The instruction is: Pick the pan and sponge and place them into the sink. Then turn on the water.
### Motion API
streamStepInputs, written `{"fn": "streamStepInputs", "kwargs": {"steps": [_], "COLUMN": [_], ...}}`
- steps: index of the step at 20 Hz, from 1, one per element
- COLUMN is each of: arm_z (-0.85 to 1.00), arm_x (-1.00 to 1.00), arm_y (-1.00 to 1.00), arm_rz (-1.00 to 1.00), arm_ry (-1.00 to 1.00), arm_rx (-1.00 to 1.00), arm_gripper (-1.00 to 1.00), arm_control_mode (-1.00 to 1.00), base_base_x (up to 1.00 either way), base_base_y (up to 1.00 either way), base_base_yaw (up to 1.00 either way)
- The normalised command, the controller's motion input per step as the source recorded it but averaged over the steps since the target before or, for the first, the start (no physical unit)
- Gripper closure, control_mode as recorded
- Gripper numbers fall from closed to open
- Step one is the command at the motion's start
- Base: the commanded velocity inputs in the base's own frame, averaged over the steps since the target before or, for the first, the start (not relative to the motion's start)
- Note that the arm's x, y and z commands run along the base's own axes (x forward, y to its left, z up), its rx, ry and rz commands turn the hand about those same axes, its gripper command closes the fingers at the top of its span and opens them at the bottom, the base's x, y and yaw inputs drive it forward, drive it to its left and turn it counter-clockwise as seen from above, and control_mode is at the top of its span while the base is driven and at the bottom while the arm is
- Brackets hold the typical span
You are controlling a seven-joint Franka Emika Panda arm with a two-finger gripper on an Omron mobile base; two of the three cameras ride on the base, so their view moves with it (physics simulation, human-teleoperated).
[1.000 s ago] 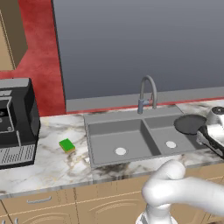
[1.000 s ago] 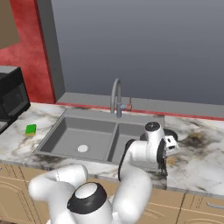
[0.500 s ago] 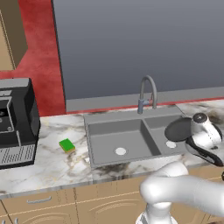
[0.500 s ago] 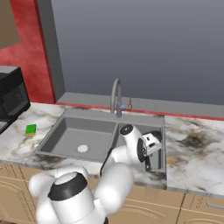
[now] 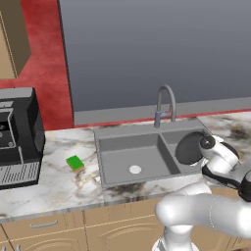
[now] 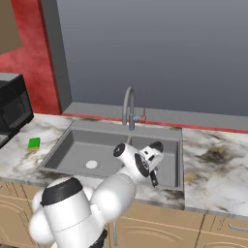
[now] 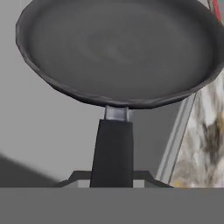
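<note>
Left base view: the round dark pan (image 5: 188, 147) hangs over the right basin of the grey sink (image 5: 128, 165), right of centre; the green sponge (image 5: 75, 163) lies on marble at centre-left.

Right base view: the gripper (image 6: 154, 170) sits mid-frame inside the sink rim.

Hand view: fingers clamp the pan's straight black handle (image 7: 113, 151) at bottom centre.

Sink approach: left open, right taken.
Left basin of sink (image 5: 113, 142) bare; pan (image 5: 188, 147) fills right basin; faucet (image 5: 164, 104) arches over divider.
</note>
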Motion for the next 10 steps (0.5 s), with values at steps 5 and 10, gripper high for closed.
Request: {"fn": "streamStepInputs", "kwargs": {"steps": [5, 10], "arm_z": [0.00, -0.03], "arm_x": [0.15, 0.24], "arm_y": [0.25, 0.11], "arm_rz": [0.15, 0.12], "arm_ry": [0.00, 0.00], "arm_rx": [-0.17, -0.13], "arm_gripper": [1.00, 1.00], "arm_control_mode": [-1.00, -1.00], "base_base_x": [0.00, 0.00], "base_base_y": [0.00, 0.00], "base_base_yaw": [0.00, 0.00]}}
